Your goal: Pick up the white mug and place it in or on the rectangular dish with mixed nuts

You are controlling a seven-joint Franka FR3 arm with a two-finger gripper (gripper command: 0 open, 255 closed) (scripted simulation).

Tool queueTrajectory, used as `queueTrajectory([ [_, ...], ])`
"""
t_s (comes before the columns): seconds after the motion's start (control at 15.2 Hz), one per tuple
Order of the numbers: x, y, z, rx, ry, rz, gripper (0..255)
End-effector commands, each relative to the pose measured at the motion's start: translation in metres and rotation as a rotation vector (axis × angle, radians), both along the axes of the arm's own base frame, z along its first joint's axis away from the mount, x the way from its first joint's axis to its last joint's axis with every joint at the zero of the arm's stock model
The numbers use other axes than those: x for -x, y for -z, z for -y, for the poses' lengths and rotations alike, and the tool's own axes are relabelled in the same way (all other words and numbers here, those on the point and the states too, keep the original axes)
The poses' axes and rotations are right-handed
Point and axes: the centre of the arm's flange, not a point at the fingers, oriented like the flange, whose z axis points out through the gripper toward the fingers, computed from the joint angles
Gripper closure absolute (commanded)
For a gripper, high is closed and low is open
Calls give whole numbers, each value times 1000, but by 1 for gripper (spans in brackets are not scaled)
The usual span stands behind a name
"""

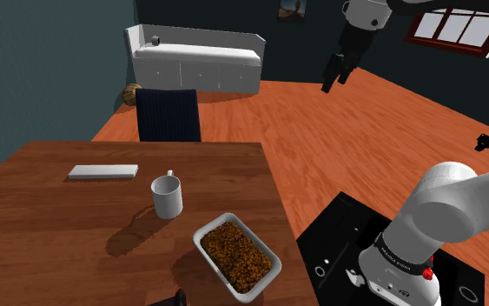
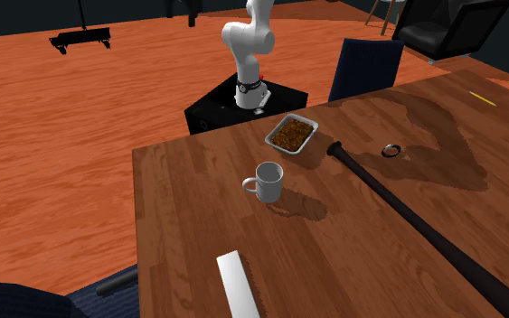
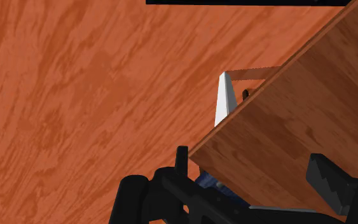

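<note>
**Evidently nothing is grasped yet: hand held high, mug waiting on the bench**

So far the white mug is left untouched. It is seen standing upright on the wooden bench, mouth up, with its handle turned away from the shoulder camera. It is set just beside the rectangular dish of mixed nuts but apart from it, on the side away from the stand. That closeness is judged to keep the carry short.

The hand is held high and well apart from both things. In the wrist view its two black fingers are seen standing apart with nothing between them. A corner of the bench and the orange floorboards are seen below. This pose is read as a clear starting height, from which a descent can be made without anything being knocked.

The dish is filled nearly to its rim, so the mug is expected to be set on top of the nuts rather than down among them, and a level release is called for. The upright wall of the mug is judged to offer a plain grip across the rim.

A flat white bar lies farther off on the bench, and a dark blue chair is drawn up to its far edge. Neither is judged to be in the way.
</note>
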Motion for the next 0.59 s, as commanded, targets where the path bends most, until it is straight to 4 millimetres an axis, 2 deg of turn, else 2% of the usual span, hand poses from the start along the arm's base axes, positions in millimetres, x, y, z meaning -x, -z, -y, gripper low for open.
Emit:
queueTrajectory([
  [0.0,0,0,0,0,0,0,0],
  [0.53,-50,46,-79,-13,-44,-26,0],
])
